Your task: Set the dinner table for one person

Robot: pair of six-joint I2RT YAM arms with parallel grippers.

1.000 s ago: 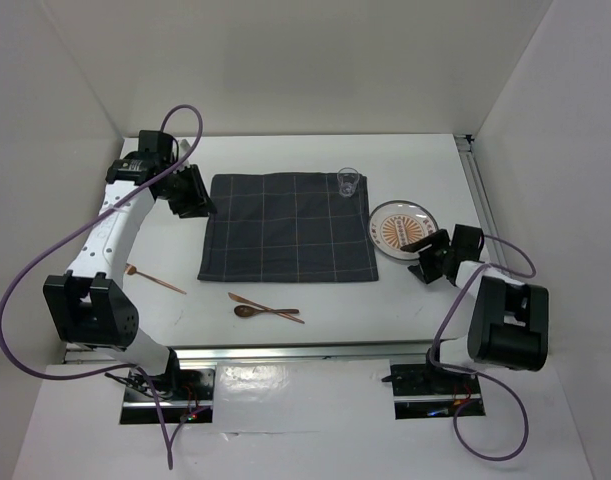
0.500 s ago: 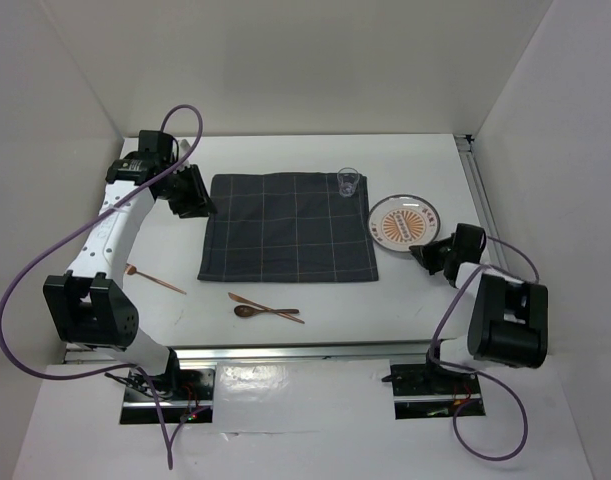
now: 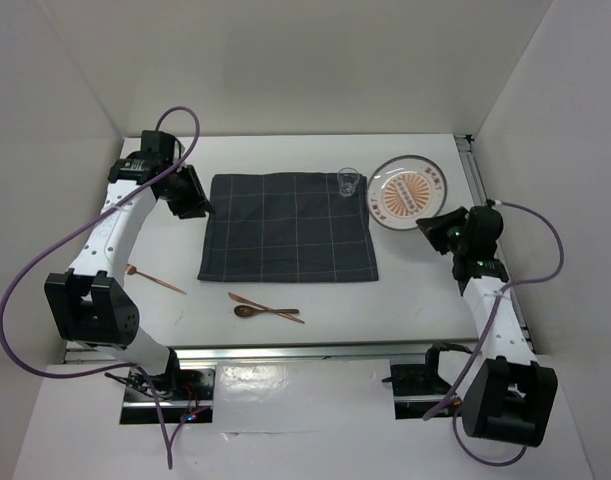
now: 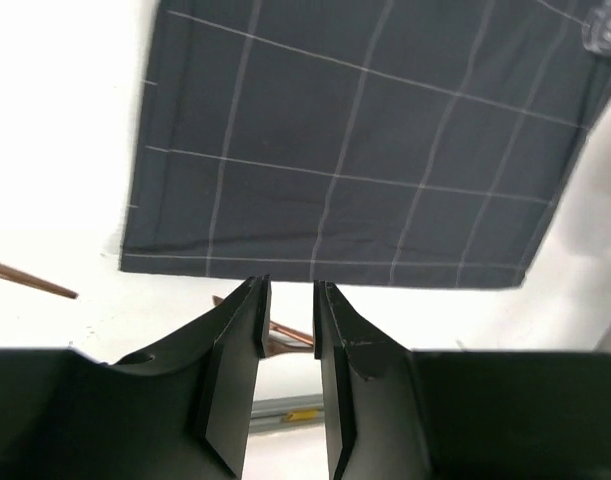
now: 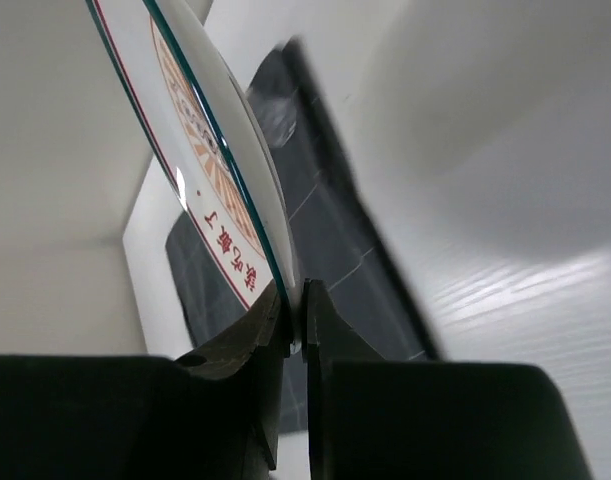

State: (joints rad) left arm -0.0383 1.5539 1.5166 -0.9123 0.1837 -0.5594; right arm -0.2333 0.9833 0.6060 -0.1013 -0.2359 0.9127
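As the right gripper (image 3: 428,226) is pinching the near rim of the plate (image 3: 410,190), the dinner table (image 3: 405,300) is spreading beneath and around it; the right wrist view is showing us the fingers (image 5: 245,350) clamped on that rim, unclear from above; the left gripper (image 3: 195,197) is hanging slightly spread, empty, beside the cloth (image 3: 288,228); in the wrist view the plate's far edge is running out of frame.

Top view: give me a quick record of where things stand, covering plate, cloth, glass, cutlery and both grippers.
plate: tilted, rim clamped by right gripper, right of cloth
cloth: flat on the dinner table, centre
glass: upright at the cloth's far right corner
utensils: two together in front of the cloth, one apart to the left
left gripper: open, empty, by the cloth's far left corner
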